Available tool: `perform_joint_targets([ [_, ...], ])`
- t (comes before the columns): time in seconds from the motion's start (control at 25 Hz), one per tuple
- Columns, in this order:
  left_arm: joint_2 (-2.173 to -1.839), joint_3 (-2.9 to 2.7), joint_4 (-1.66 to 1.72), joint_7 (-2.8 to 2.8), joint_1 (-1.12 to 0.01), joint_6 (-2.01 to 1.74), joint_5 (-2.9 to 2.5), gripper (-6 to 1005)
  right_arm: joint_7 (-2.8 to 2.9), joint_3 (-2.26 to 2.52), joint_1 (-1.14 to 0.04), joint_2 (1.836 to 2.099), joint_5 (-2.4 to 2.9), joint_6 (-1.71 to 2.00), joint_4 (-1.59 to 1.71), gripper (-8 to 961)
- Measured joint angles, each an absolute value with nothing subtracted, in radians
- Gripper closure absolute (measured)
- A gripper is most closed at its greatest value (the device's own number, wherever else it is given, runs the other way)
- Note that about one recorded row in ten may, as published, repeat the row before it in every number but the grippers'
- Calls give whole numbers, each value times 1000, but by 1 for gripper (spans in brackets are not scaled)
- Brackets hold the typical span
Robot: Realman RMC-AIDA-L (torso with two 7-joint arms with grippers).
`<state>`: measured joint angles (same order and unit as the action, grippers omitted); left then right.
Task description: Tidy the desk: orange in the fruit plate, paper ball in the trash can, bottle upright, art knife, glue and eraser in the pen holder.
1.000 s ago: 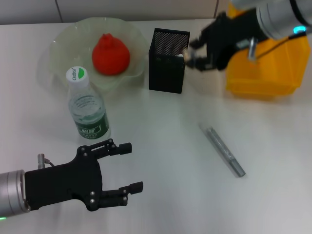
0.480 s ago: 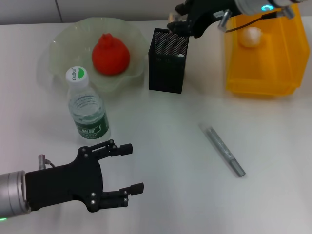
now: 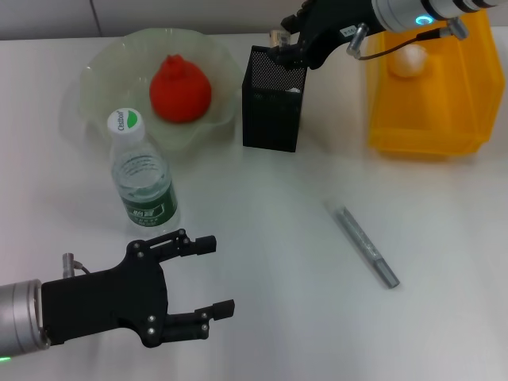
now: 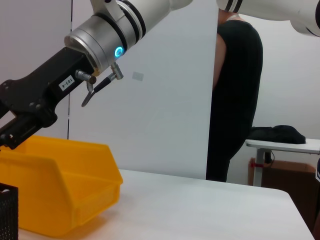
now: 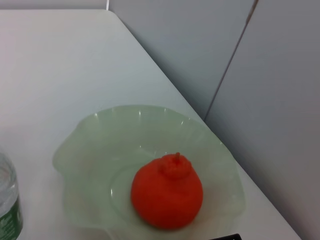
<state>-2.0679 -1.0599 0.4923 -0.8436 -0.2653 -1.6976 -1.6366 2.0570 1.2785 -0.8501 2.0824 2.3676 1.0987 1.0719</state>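
Note:
My right gripper (image 3: 284, 46) hovers over the back rim of the black mesh pen holder (image 3: 272, 111), shut on a small pale object (image 3: 277, 36); I cannot tell whether it is the glue or the eraser. Something white (image 3: 293, 90) lies inside the holder. The grey art knife (image 3: 365, 245) lies on the table to the front right. The orange (image 3: 180, 87) (image 5: 167, 192) sits in the green fruit plate (image 3: 103, 71) (image 5: 90, 145). The bottle (image 3: 143, 178) stands upright. A paper ball (image 3: 410, 59) lies in the yellow trash can (image 3: 429, 127). My left gripper (image 3: 213, 273) rests open at the front left.
The yellow trash can (image 4: 60, 195) stands just right of the pen holder with a narrow gap between them. The bottle stands close in front of the plate. A wall runs behind the table.
My right gripper has gone from over the gap between holder and trash can and moved back and left to above the holder's rim. The left arm has not moved.

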Motion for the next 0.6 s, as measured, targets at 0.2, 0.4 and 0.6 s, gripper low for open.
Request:
perform_joint_targets([
  [0.2, -2068, -1060, 492, -844, -265, -1698, -1637, 186, 2057, 1273, -853, 2082, 2367, 1087, 1058, 483],
  [0.4, -2068, -1060, 492, -844, -265, -1699, -1637, 186, 2053, 1273, -885, 2083, 2347, 1039, 991, 444],
  [0.6, -2067, -1060, 493, -844, -265, -1706, -1637, 186, 2138, 1277, -869, 2083, 2357, 1081, 1064, 389],
])
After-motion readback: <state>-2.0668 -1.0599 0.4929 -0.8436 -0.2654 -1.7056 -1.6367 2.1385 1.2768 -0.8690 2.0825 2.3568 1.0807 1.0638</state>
